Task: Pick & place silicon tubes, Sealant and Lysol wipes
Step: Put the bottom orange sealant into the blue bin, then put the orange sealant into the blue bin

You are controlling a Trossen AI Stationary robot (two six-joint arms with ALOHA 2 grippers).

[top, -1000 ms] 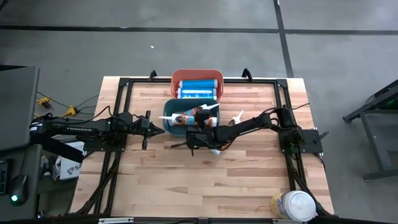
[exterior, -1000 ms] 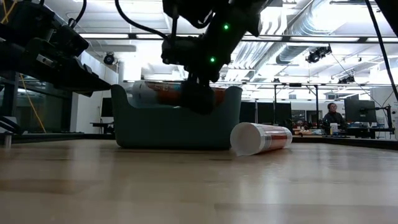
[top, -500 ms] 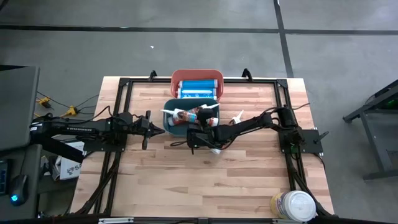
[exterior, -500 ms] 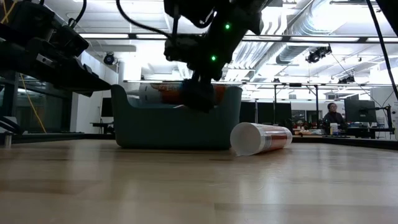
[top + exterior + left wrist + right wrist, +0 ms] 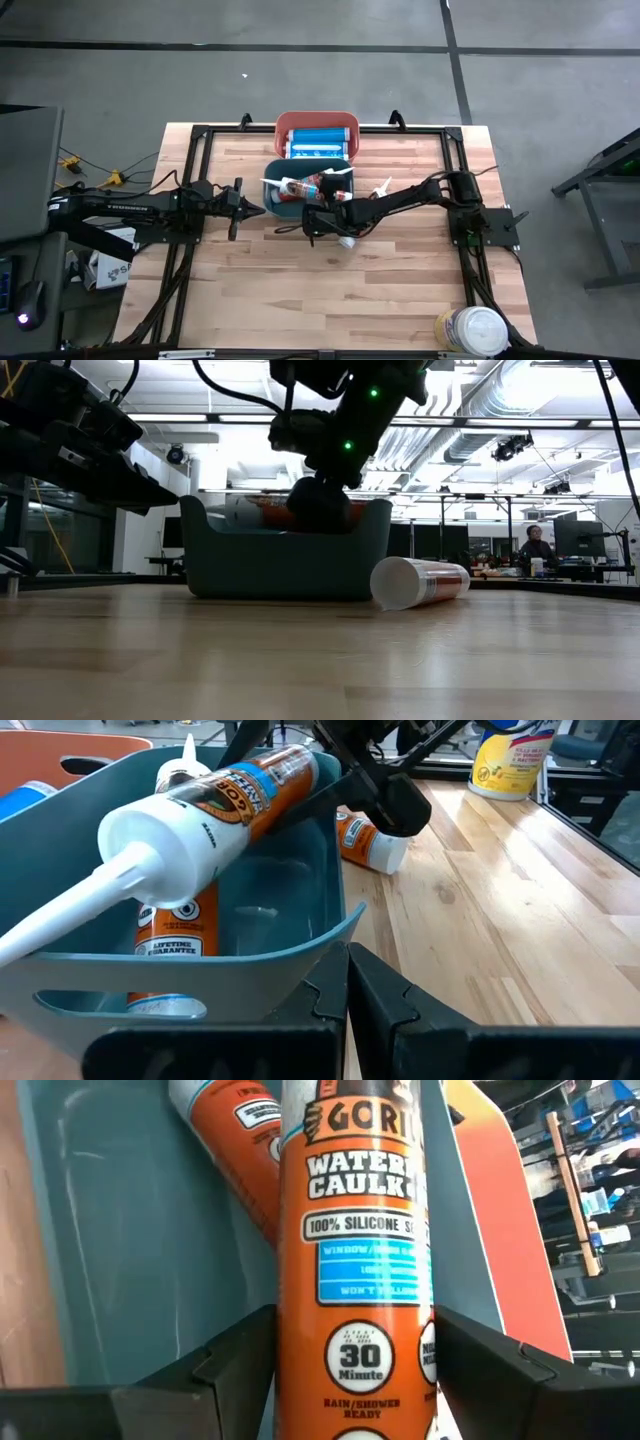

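Observation:
My right gripper (image 5: 322, 197) hovers over the teal bin (image 5: 290, 170), shut on an orange and white silicone tube (image 5: 215, 805). Its white nozzle (image 5: 60, 920) points toward the table's left. A second orange tube (image 5: 170, 935) lies on the bin's floor. A third (image 5: 420, 582) lies on its side on the table, just near of the bin under my right arm. Blue tubes (image 5: 317, 138) fill the orange bin (image 5: 317, 120) behind. The Lysol wipes (image 5: 470, 330) stand at the near right corner. My left gripper (image 5: 256, 210) waits shut at the bin's left wall. My right gripper pinches the orange body (image 5: 355, 1370) of the silicone tube between its two fingers (image 5: 235, 1355), toward the rear end. The fingers come slanting down from the table's right and run along the tube. The tube hangs tilted over the teal bin, nozzle lower.
The two bins stand back to back at the table's far middle. A black frame (image 5: 200, 135) runs round the wooden top. The white nozzle of the tube on the table lies right of the teal bin. Bare wood stretches across the near half (image 5: 300, 290).
My right gripper has stayed over the teal bin, rolling at the wrist. The tube has turned with it and remains in the hold.

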